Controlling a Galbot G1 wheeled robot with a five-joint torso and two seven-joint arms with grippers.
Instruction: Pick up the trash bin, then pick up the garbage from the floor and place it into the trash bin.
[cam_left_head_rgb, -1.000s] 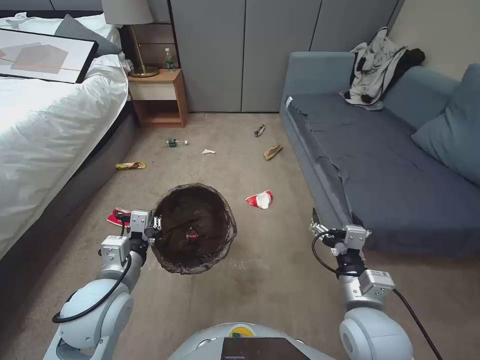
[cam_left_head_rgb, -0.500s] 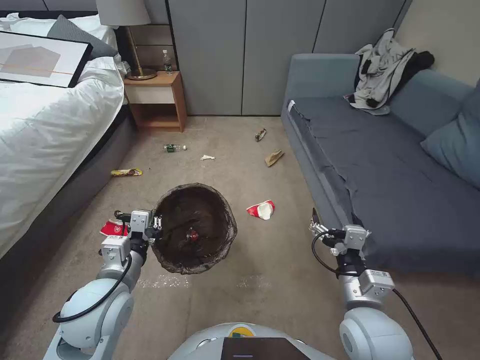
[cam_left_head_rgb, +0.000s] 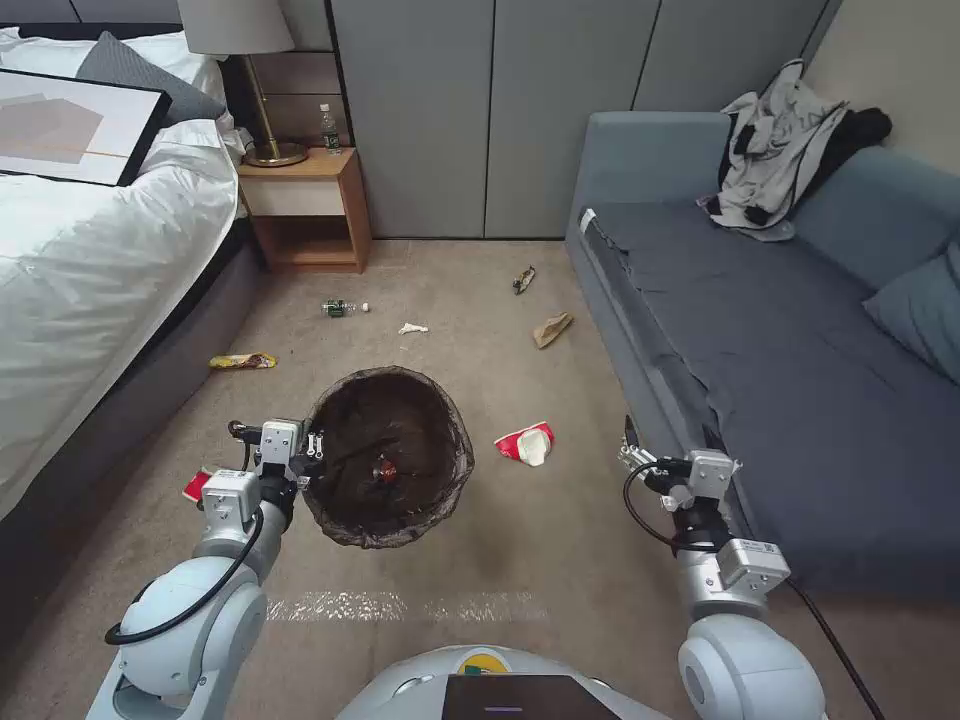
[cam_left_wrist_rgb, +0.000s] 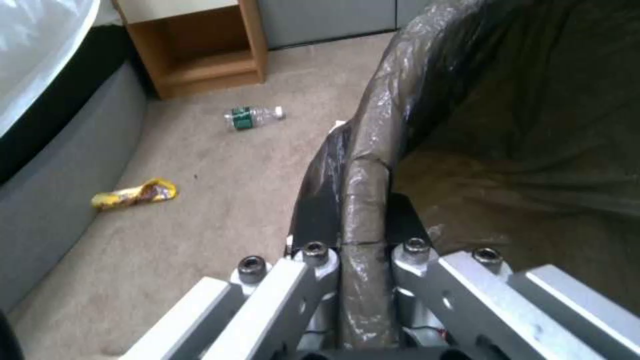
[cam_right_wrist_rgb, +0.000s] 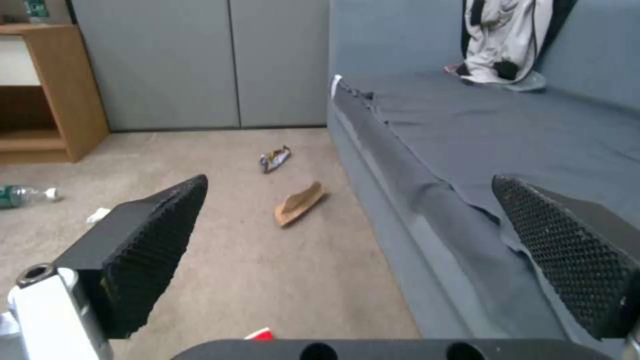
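Trash bin was held above the carpet by the left gripper, clamped on its bag-covered rim; slippage of the liner was judged possible. Right gripper was spread wide, empty, near the crushed cup.

Right gripper fingers spread wide above beige carpet floor. Between them: brown paper scrap, snack wrapper beyond. Blue sofa alongside.

Bedroom: bed, nightstand, sofa
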